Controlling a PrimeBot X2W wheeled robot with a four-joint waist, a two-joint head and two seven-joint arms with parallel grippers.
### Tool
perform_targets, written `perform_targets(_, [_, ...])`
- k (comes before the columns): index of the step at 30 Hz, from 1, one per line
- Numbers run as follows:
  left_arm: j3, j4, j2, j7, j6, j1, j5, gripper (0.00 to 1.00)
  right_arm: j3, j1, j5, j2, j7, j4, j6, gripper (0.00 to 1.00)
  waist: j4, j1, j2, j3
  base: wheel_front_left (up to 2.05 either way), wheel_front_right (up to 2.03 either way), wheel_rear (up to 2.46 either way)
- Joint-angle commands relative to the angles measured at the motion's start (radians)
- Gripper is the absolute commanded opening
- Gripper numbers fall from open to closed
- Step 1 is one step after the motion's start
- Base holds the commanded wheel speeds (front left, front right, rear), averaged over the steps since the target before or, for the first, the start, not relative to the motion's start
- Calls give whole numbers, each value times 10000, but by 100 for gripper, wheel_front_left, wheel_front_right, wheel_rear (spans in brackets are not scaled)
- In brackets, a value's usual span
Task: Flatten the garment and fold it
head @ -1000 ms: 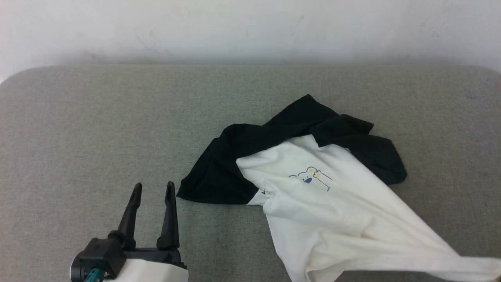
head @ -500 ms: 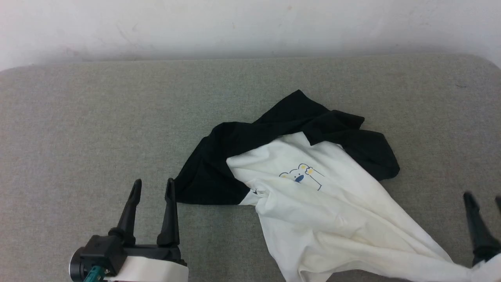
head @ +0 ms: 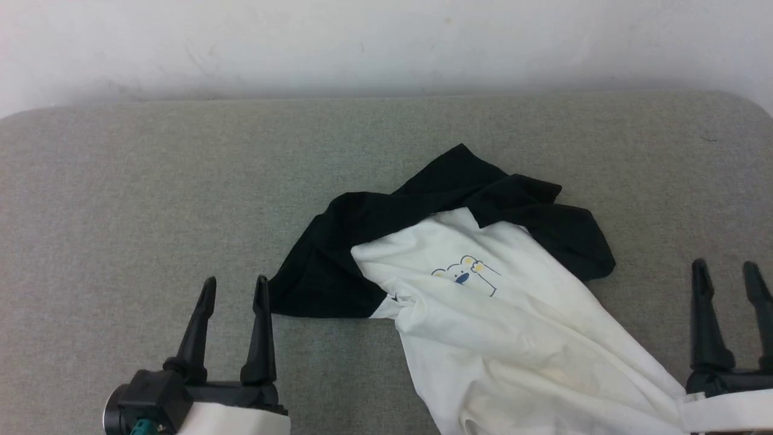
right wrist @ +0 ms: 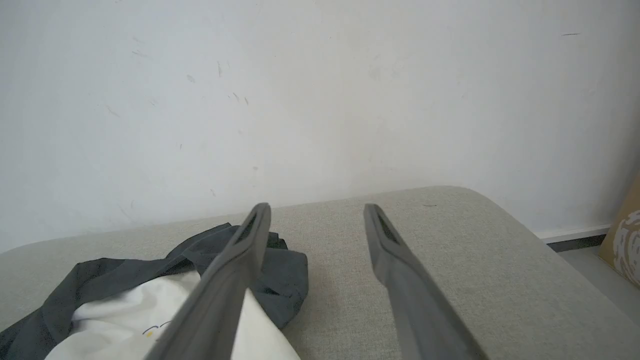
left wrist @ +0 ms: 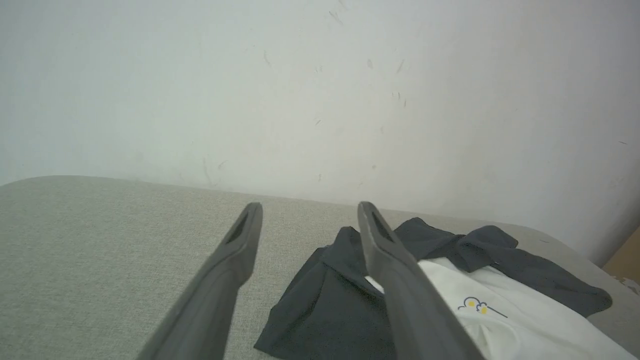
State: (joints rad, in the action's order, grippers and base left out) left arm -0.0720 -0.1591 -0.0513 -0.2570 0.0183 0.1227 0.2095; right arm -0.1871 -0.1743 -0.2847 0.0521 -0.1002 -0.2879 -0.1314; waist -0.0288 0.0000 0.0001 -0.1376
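The garment (head: 483,308) lies crumpled on the grey table (head: 151,181), right of centre. Its cream-white body with a small yellow-and-blue print runs toward the lower right, and its black sleeves are bunched at the far side. In the head view my left gripper (head: 235,287) stands open at the lower left, just left of a black sleeve edge, holding nothing. My right gripper (head: 726,270) is open at the lower right, beside the white hem, with nothing between its fingers. The garment (left wrist: 450,295) shows right of my left gripper (left wrist: 309,209) in the left wrist view. The right wrist view has the garment (right wrist: 150,295) left of the right gripper (right wrist: 316,208).
A white wall (head: 386,42) runs along the table's far edge. The table's rounded right corner (right wrist: 475,200) drops to a floor with a brown cardboard piece (right wrist: 625,240) against the wall. Bare grey cloth surface stretches across the left half of the table.
My right gripper let go of the white hem, opened and came up into view at the lower right. The stretched hem has slackened onto the table. The left gripper stayed put.
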Motion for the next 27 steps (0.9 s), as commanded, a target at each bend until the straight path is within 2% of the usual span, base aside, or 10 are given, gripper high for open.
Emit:
perform_targets(1, [-19,-14,11,-47,-55,101,-24,100,66,-89,-8,-18,-146,126,7,100,28,0,-1,18,0,0,0])
perform_targets(5, [-115,162,-26,-47,9,-62,-270,100,319,-56,-44,-18,-646,665,7,100,147,0,-1,-42,0,0,0])
perform_targets(10, [-622,427,-491,198,426,-1326,-848,100,271,186,53,-18,-815,845,7,100,277,0,-1,-371,0,0,0])
perform_targets(17, [-2091,1136,-1292,2450,1041,-4636,-1159,100,356,615,-56,-18,-890,898,7,100,499,0,-1,-1301,0,0,0])
perform_targets(21, [-3403,1687,-2030,4123,1115,-6886,-348,100,593,988,-167,-18,-957,950,7,100,863,0,-1,-1977,0,0,0])
perform_targets(27, [-5383,2309,-3367,6325,1121,-9620,2179,100,846,1391,-488,-18,-1212,1317,7,100,1545,0,-1,-2848,0,0,0])
